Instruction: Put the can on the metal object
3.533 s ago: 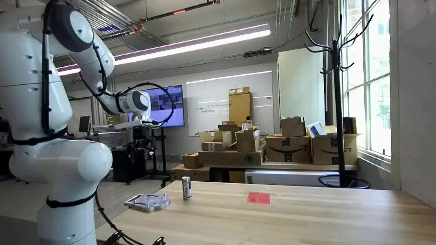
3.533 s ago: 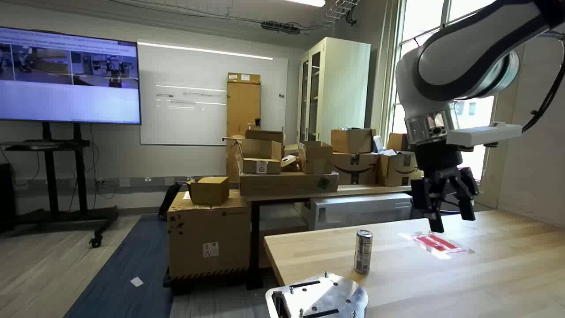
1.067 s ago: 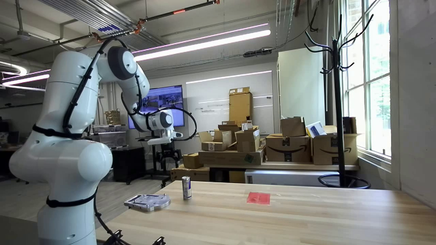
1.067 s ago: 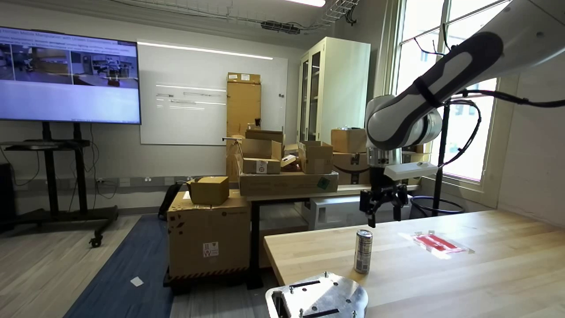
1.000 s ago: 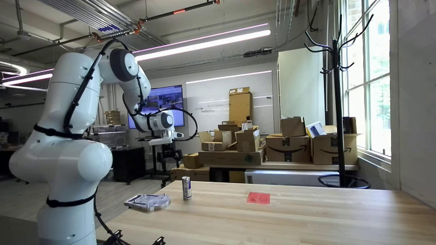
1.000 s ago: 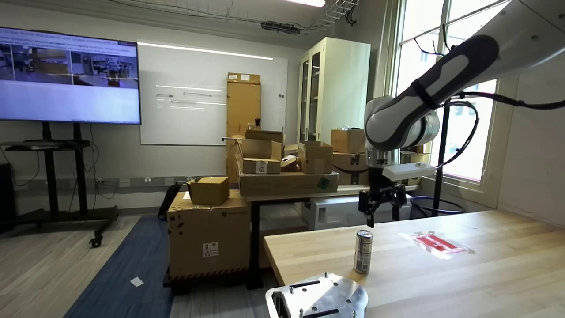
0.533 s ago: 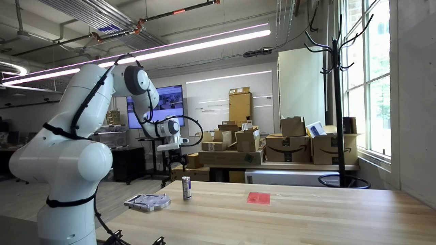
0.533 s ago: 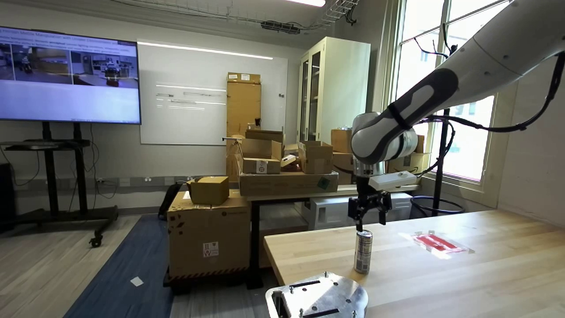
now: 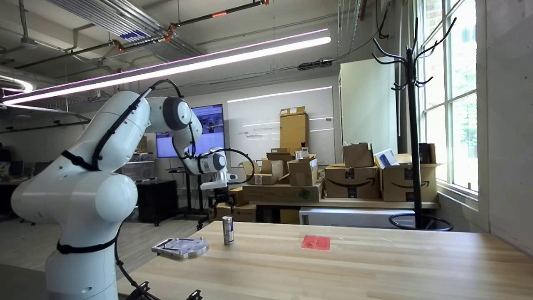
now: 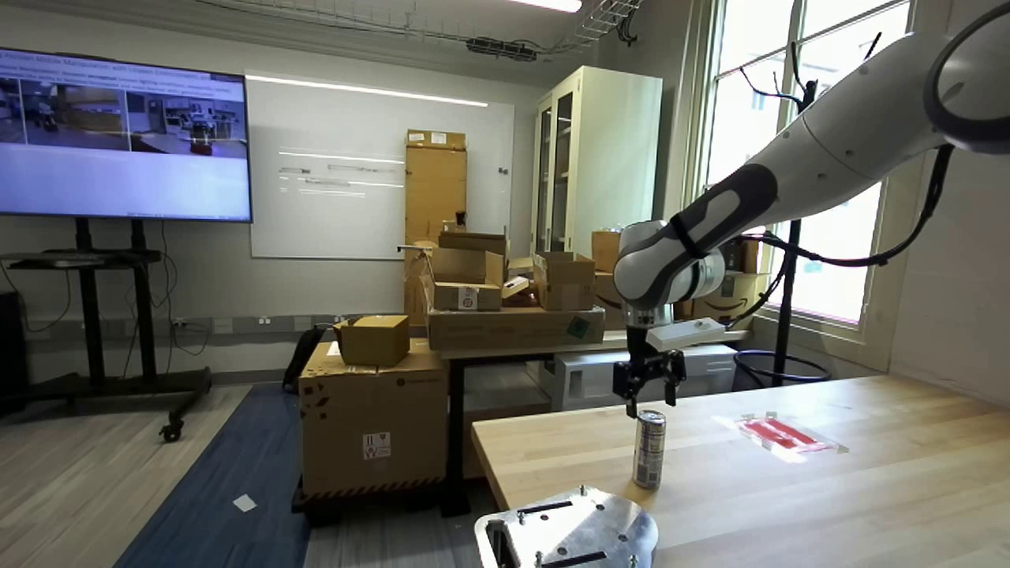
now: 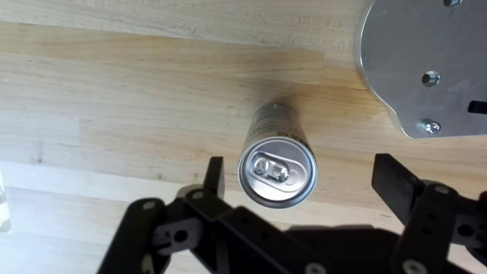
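Observation:
The can (image 9: 228, 230) stands upright on the wooden table; it also shows in an exterior view (image 10: 649, 450). In the wrist view the can (image 11: 277, 171) shows its silver lid and pull tab. The metal object (image 9: 181, 247) lies flat at the table's edge beside the can, apart from it. It also shows in an exterior view (image 10: 576, 528) and at the wrist view's upper right (image 11: 403, 49). My gripper (image 10: 652, 402) points down, just above the can's top. In the wrist view its open fingers (image 11: 298, 169) stand either side of the can's lid, touching nothing.
A flat red item (image 9: 316, 242) is taped on the table (image 9: 374, 271), away from the can. Cardboard boxes (image 9: 352, 181) stand on a bench behind. A black coat stand (image 9: 412, 137) is beyond the table's far edge. A black cable hangs from the arm.
My gripper has swung across from nearer the arm's base to above the can and come down. Over the last second it kept lowering. The can and metal object have not moved.

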Robot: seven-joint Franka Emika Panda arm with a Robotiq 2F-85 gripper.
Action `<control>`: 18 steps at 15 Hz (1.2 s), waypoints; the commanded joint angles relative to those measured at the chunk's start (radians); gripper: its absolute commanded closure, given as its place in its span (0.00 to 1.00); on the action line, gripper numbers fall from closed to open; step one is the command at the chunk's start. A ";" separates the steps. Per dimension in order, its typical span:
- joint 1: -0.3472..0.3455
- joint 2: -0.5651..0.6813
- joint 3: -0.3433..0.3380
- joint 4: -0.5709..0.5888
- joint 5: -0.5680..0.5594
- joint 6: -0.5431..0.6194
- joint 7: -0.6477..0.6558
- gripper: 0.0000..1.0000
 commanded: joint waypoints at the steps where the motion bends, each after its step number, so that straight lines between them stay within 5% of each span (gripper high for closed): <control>1: 0.000 0.063 -0.008 0.101 -0.002 -0.055 -0.031 0.00; 18: -0.018 0.113 -0.008 0.114 0.015 -0.050 -0.046 0.00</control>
